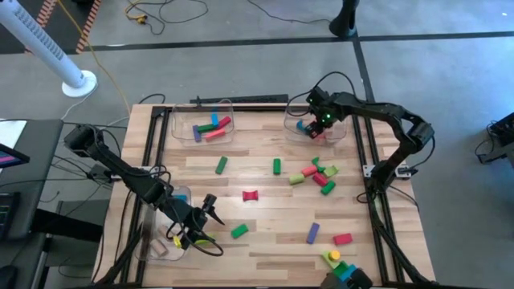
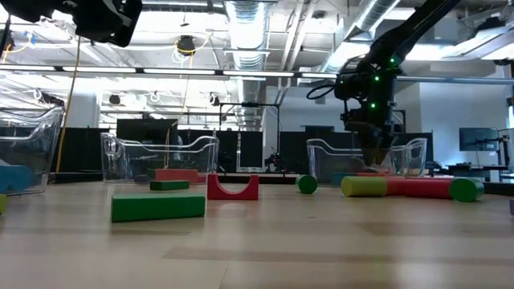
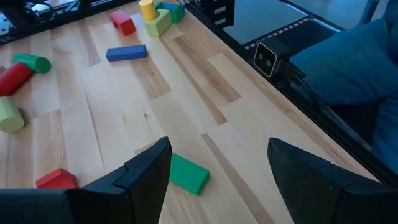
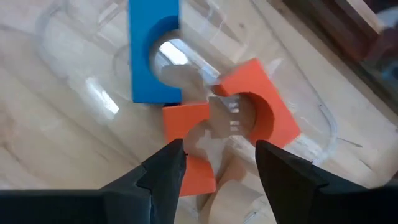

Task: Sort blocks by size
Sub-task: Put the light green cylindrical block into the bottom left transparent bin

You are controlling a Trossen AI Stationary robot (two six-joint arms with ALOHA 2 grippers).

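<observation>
Here our right hand (image 4: 214, 165) hangs with its fingers parted and empty inside the far right bin (image 1: 299, 128), directly over an orange arch (image 4: 258, 109) and a blue arch (image 4: 152, 56) lying there. If we lift out crookedly, a finger could catch the orange arch or the bin wall and tip things out. Our left hand (image 3: 217, 180), wide open and empty, waits near the front left bin (image 1: 157, 237) above a green block (image 3: 186, 174). Most blocks (image 1: 317, 172) lie scattered on the desk (image 1: 265, 233).
</observation>
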